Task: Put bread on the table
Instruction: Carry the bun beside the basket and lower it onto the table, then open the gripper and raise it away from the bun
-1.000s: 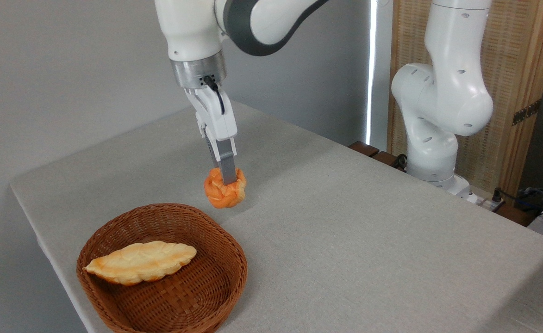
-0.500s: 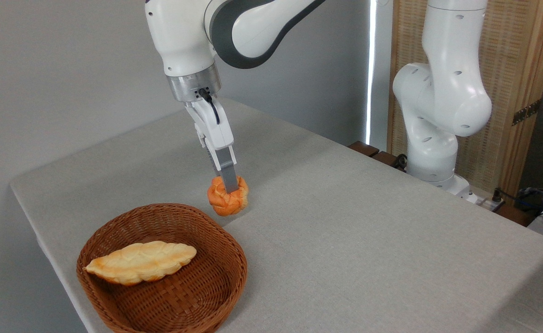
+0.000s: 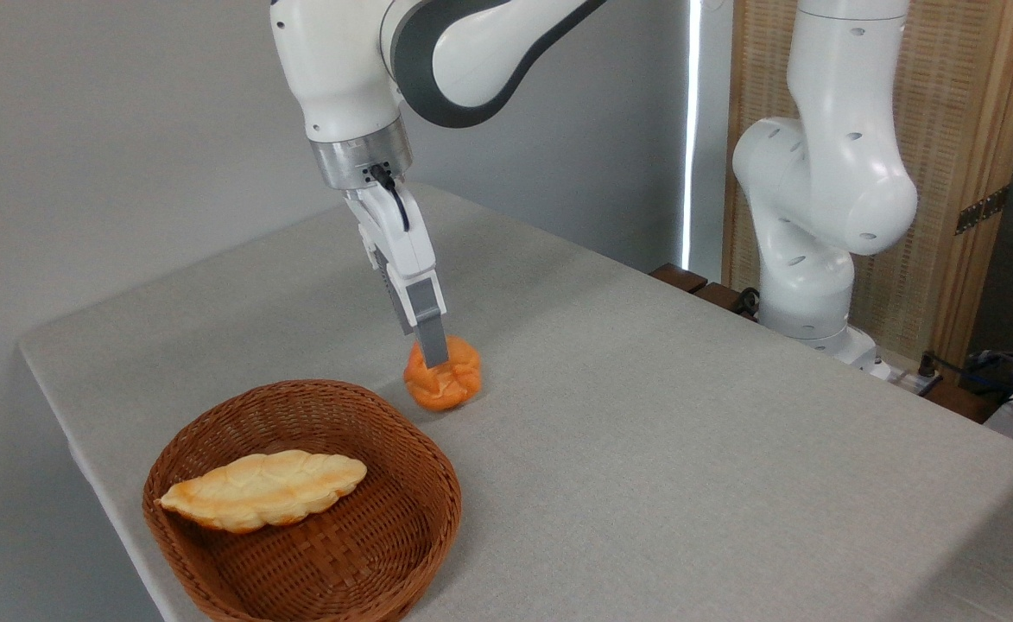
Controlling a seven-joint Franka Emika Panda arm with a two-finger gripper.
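The bread (image 3: 446,383), a small orange-golden knotted bun, rests on the light grey table (image 3: 644,449) just beyond the basket's far rim. It has tipped to the right, with a smoother side toward the camera. My gripper (image 3: 435,358) points down at the bun's upper left. Both grey fingers show, the near one's tip in front of the bun's top edge, and the other finger is partly hidden behind it. The bun no longer sits centred on the finger, so the jaws look open and off it.
A round brown wicker basket (image 3: 368,553) stands at the front left and holds a pale braided loaf (image 3: 262,489). The arm's white base (image 3: 817,225) rises at the table's far right edge. A wooden screen (image 3: 972,130) stands behind it.
The gripper came down and slightly right with the bun. The bun has since dropped onto the table and rolled right, away from the finger's centre.
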